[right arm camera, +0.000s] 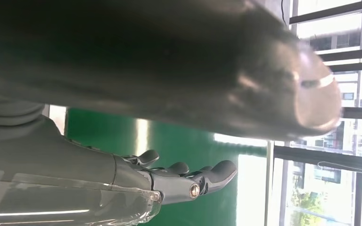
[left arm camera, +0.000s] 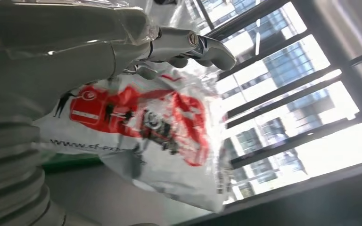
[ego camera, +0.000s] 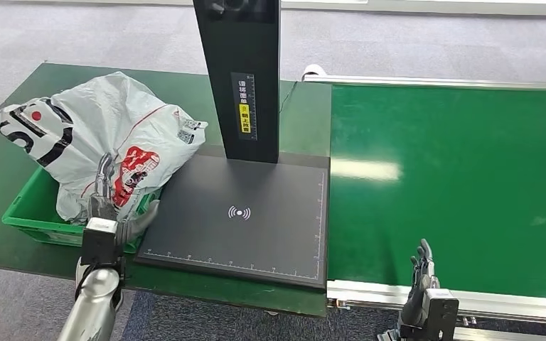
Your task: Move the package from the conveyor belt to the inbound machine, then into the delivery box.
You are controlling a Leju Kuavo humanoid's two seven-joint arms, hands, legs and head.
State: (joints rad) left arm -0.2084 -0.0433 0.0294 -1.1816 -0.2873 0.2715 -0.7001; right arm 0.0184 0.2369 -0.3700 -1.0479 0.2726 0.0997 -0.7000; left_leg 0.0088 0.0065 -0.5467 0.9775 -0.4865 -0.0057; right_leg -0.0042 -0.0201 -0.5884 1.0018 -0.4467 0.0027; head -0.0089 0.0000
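The white package (ego camera: 96, 135) sits heaped in the green box (ego camera: 25, 213) left of the scanner (ego camera: 245, 213), the left hand (ego camera: 110, 202) against it, grip unclear. The right hand (ego camera: 421, 273) hangs spread, holding nothing. Piled above the rim, the bag could slump out if snagged fingers drag it.

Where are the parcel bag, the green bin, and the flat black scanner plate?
package (ego camera: 85, 135), head view, white plastic upper side.
green bin (ego camera: 32, 206), head view, front left wall.
scanner plate (ego camera: 256, 234), head view, bare dark surface.

Package (ego camera: 106, 135) in box (ego camera: 25, 213), left of scanner (ego camera: 238, 213)
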